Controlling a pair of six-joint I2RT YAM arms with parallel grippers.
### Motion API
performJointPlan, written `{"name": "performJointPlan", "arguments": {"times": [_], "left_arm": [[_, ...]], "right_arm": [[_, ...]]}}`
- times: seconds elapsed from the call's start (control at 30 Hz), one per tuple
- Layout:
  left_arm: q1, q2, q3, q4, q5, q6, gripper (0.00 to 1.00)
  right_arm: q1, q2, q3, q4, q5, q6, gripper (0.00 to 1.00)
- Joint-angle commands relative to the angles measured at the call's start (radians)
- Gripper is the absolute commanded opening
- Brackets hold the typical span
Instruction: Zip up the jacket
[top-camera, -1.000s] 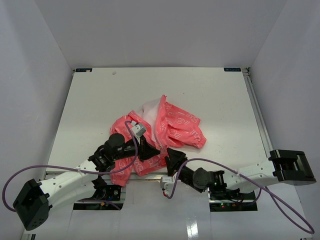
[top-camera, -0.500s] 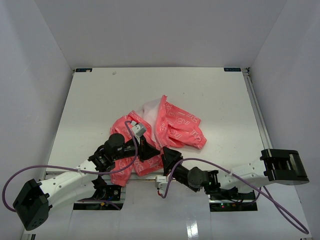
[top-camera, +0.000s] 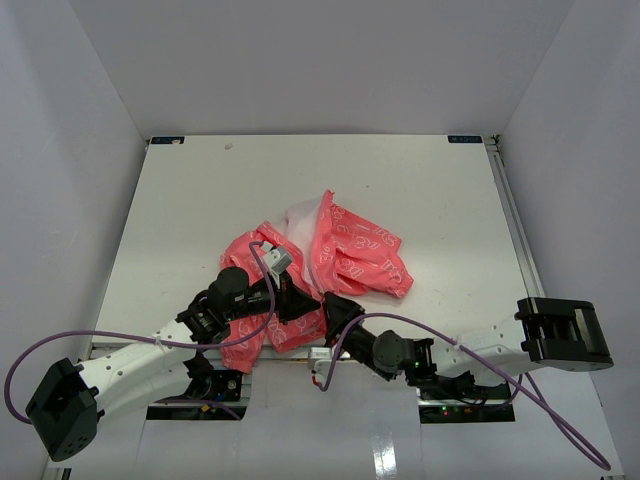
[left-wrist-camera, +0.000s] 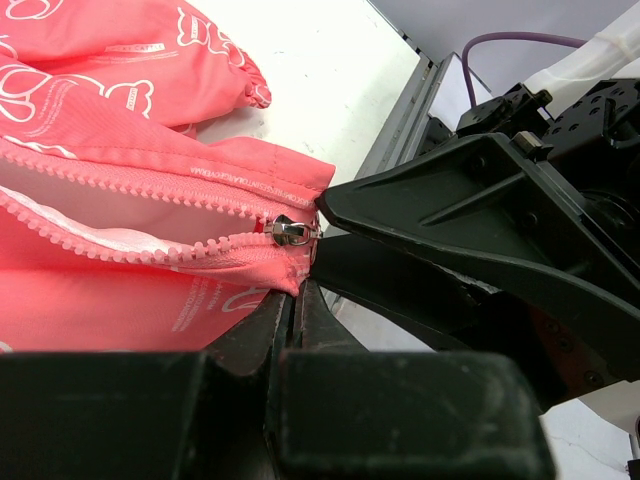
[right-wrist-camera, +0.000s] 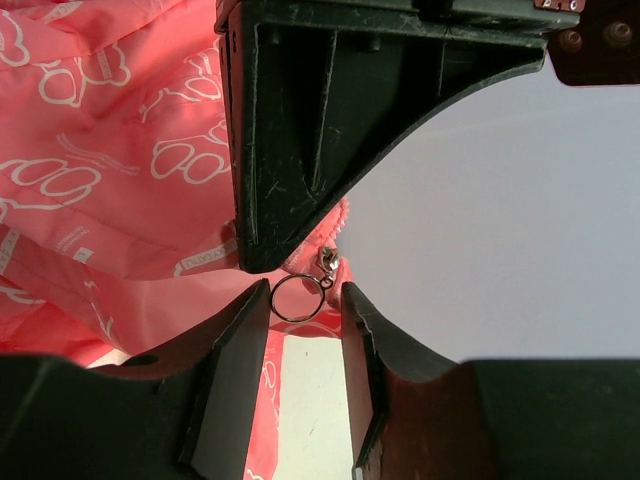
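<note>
The coral-pink jacket (top-camera: 355, 255) with white print lies crumpled near the table's front edge. My left gripper (top-camera: 305, 303) is shut on the jacket's bottom hem (left-wrist-camera: 285, 275), just below the metal zipper slider (left-wrist-camera: 292, 232). The zipper teeth (left-wrist-camera: 120, 215) above the slider stand apart, showing white lining. My right gripper (top-camera: 328, 306) is open right beside the left one. In the right wrist view the slider's ring pull (right-wrist-camera: 297, 298) hangs between its fingertips (right-wrist-camera: 240, 330), and the right gripper (right-wrist-camera: 305, 300) is not closed on it. The left gripper's black finger (right-wrist-camera: 300, 120) fills the top of that view.
The white table (top-camera: 200, 190) is walled in by grey panels. A metal rail (left-wrist-camera: 400, 110) runs along its near edge, close behind both grippers. Purple cables (top-camera: 120, 338) loop from each arm. One jacket sleeve (left-wrist-camera: 150, 60) lies bunched past the zipper.
My right arm has slid left and forward, bringing its open fingers up to the zipper ring beside the left gripper. The left arm and the jacket have not moved.
</note>
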Motion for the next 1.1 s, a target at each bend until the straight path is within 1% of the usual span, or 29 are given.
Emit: {"name": "performJointPlan", "arguments": {"times": [0.0,0.2,0.43,0.83,0.97,1.07], "left_arm": [[0.003,-0.017,-0.002,0.017,0.03,-0.004,0.0],[0.002,-0.02,0.001,0.011,0.029,-0.004,0.0],[0.003,-0.027,0.002,0.009,0.027,-0.005,0.0],[0.002,-0.034,0.005,0.003,0.024,-0.002,0.0],[0.002,-0.036,0.007,0.0,0.021,-0.002,0.0],[0.003,-0.036,0.007,0.001,0.023,-0.002,0.0]], "right_arm": [[-0.006,0.01,0.04,0.088,0.011,0.006,0.39],[-0.006,0.016,0.041,0.098,0.023,0.003,0.38],[-0.006,0.012,0.036,0.085,0.016,0.02,0.47],[-0.004,0.005,0.026,0.061,0.008,0.036,0.53],[-0.005,0.008,0.022,0.057,0.016,0.036,0.53],[-0.004,0.007,0.021,0.052,0.021,0.036,0.5]]}}
